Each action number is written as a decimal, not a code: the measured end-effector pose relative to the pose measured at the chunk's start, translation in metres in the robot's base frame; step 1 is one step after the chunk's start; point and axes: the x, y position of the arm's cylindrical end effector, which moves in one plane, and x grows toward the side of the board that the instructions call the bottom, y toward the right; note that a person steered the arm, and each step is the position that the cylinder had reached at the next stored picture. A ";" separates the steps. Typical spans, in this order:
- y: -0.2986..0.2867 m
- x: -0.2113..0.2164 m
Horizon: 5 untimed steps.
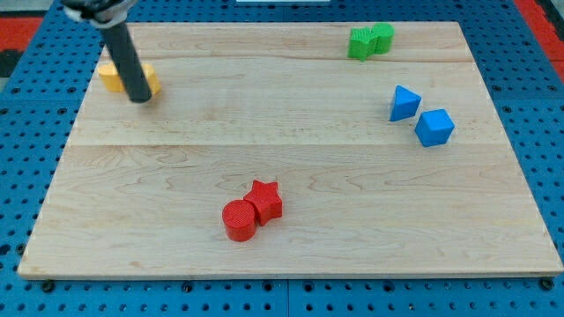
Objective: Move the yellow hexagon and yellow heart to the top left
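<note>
Two yellow pieces sat near the view's top left corner of the tabletop (291,264), and the rod stood right in front of them, hiding the seam between them. The piece on the left (109,77) and the piece on the right (150,81) were too covered to tell which was the yellow hexagon and which the yellow heart. Both looked like small, rigid, light blocks that should slide easily on the smooth wood, though a push off-centre would probably spin one away from the other; pressing against a flat side, with both blocks in line, seemed the safest contact. No jaws existed on this end effector, so nothing could be open, closed or clamped; it was a plain dark rod. My tip (141,99) rested on the board just at the lower edge of the yellow pair, apparently touching or very nearly so. The rod leaned up toward the view's top left, where the arm's body left the picture. Judging by position, the blocks were already close to their goal corner. Green, blue and red blocks lay well apart.
</note>
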 end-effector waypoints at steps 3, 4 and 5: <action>0.093 -0.028; 0.006 0.006; -0.007 -0.046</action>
